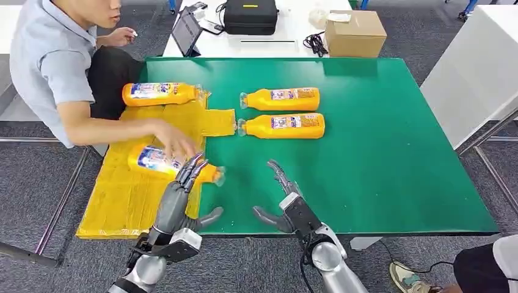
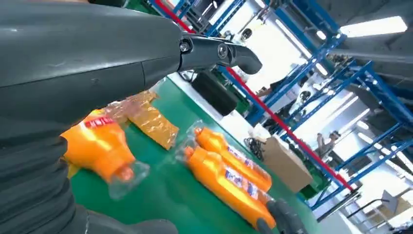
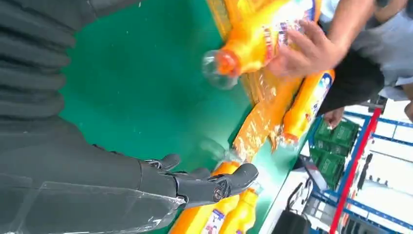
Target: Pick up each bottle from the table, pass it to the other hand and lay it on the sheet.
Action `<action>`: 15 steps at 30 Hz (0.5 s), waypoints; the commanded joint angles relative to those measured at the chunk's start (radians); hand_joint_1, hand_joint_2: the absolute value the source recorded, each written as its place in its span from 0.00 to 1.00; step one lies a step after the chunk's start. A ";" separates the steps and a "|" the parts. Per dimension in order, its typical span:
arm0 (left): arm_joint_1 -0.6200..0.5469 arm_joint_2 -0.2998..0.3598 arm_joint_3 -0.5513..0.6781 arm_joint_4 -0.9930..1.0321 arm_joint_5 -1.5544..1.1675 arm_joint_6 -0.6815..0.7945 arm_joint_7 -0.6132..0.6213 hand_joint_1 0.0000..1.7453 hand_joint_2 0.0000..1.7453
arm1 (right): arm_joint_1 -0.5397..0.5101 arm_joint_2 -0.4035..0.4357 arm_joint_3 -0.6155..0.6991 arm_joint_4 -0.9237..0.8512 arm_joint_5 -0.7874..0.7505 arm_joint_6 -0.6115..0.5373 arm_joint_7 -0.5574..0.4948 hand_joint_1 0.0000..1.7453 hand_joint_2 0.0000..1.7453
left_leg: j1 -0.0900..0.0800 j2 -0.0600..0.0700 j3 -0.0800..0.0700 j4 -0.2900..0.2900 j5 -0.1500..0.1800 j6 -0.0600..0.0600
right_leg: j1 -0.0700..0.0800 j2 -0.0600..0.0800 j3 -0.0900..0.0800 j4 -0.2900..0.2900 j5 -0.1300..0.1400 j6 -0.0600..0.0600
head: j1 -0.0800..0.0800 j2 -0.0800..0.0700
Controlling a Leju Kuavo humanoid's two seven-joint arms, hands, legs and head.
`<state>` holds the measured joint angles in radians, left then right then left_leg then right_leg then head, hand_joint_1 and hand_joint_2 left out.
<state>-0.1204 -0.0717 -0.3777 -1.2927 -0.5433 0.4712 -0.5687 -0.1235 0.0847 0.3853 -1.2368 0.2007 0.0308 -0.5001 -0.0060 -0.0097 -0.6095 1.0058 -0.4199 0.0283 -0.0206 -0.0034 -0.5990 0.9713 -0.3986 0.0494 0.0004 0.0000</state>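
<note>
Both the left hand [image 1: 183, 198] and right hand [image 1: 286, 201] hover spread wide, holding nothing. A person's hand [image 1: 174, 139] rests on the bottle [image 1: 160, 162] at the left hand's twelve o'clock, on the yellow sheet [image 1: 125, 201].

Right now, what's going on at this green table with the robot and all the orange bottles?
Both robot hands are open and hold nothing: the left robot hand hovers at the near bottle on the yellow sheet, where a person's hand rests on it. The right robot hand hangs over bare table. Another bottle lies on the sheet; two bottles wait on the table.
</note>
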 commanded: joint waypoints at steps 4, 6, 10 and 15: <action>0.140 -0.025 -0.081 -0.262 0.153 -0.061 -0.026 0.00 1.00 | 0.094 -0.020 -0.009 -0.237 0.090 -0.110 -0.044 0.00 1.00 | 0.001 0.000 0.002 0.001 -0.003 -0.001 | 0.001 0.000 0.003 0.000 -0.003 -0.002 | 0.000 0.000; 0.140 -0.025 -0.081 -0.262 0.153 -0.061 -0.026 0.00 1.00 | 0.094 -0.020 -0.009 -0.237 0.090 -0.110 -0.044 0.00 1.00 | 0.001 0.000 0.003 0.001 -0.004 -0.002 | 0.001 0.000 0.003 0.000 -0.003 -0.002 | 0.000 0.000; 0.138 -0.022 -0.077 -0.261 0.157 -0.063 -0.027 0.00 1.00 | 0.094 -0.019 -0.008 -0.237 0.091 -0.111 -0.043 0.00 1.00 | 0.001 0.000 0.002 0.001 -0.004 -0.002 | 0.002 0.000 0.002 0.000 -0.002 -0.002 | 0.000 0.000; 0.153 -0.041 -0.059 -0.257 0.229 -0.103 -0.037 0.00 1.00 | 0.118 -0.020 -0.007 -0.303 0.113 -0.142 -0.059 0.00 1.00 | 0.001 0.001 0.003 0.001 -0.004 -0.002 | 0.002 0.000 0.003 -0.001 -0.002 -0.002 | 0.000 0.000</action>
<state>0.0203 -0.1007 -0.4345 -1.5522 -0.3572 0.3907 -0.6031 -0.0216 0.0832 0.3841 -1.4656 0.3017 -0.0843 -0.5535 -0.0060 -0.0097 -0.6095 1.0056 -0.4216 0.0286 -0.0206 -0.0034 -0.5994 0.9709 -0.3992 0.0493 0.0007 0.0000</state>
